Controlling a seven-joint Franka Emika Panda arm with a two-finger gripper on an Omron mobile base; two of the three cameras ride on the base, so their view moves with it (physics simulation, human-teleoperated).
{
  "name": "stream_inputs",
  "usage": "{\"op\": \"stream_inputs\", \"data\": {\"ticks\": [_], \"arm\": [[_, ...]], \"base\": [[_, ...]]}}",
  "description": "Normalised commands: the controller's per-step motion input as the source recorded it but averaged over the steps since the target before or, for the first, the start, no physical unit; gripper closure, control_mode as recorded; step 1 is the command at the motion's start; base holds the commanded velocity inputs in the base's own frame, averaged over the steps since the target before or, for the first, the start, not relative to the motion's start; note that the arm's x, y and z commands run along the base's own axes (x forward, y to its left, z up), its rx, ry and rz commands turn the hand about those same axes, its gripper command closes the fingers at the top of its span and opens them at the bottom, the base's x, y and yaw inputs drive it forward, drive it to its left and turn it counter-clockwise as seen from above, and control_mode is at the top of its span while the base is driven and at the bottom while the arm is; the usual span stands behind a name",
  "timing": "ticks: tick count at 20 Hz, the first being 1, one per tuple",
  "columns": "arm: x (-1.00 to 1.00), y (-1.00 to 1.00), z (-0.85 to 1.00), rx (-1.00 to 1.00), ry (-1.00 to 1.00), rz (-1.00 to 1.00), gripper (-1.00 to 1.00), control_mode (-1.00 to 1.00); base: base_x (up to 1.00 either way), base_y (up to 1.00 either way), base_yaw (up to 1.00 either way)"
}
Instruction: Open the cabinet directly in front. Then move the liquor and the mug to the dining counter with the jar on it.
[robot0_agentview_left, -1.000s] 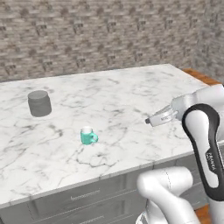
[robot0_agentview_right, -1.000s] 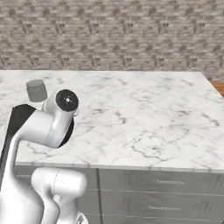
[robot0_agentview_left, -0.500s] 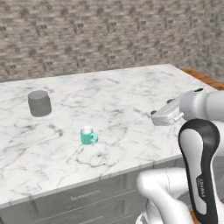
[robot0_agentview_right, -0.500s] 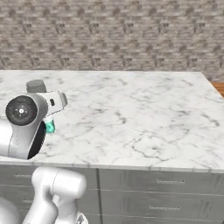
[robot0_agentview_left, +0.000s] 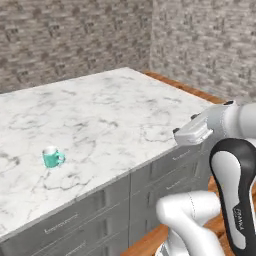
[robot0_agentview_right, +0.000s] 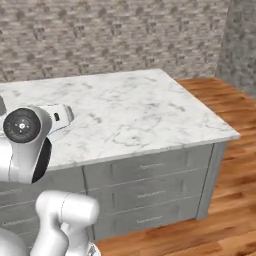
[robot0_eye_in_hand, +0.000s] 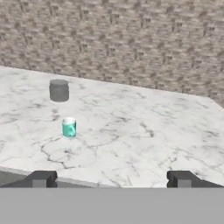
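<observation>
We see bright, even, flat rendered light; only faint shadows, no glare, soft low-resolution blur throughout.

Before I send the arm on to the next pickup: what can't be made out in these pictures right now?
- Mug: its handle is too small to make out in the hand view.
- Jar: in the right base view the left edge cuts it off to a sliver.
- Gripper: the bottom edge of the hand view cuts it to two wide-apart fingertips.
</observation>
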Motion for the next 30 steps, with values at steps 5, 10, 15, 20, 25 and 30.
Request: {"op": "stream_inputs", "data": {"ticks": [5,10,15,20,25,30], "arm": [[0.00,0.00,0.00,0.00,0.00,0.00,-1.00,1.00],[0.00,0.00,0.00,0.00,0.00,0.00,-1.00,1.00],[0.00,0.00,0.00,0.00,0.00,0.00,-1.00,1.00],[0.00,0.00,0.00,0.00,0.00,0.00,-1.00,1.00],[0.00,0.00,0.00,0.00,0.00,0.00,-1.00,1.00],[0.00,0.00,0.00,0.00,0.00,0.00,-1.00,1.00]], "base": [[0.00,0.00,-1.00],[0.00,0.00,-1.00],[0.00,0.00,-1.00],[0.16,-0.04,-0.99],[0.34,-0.05,-0.94],[0.33,0.00,-0.97]]}}
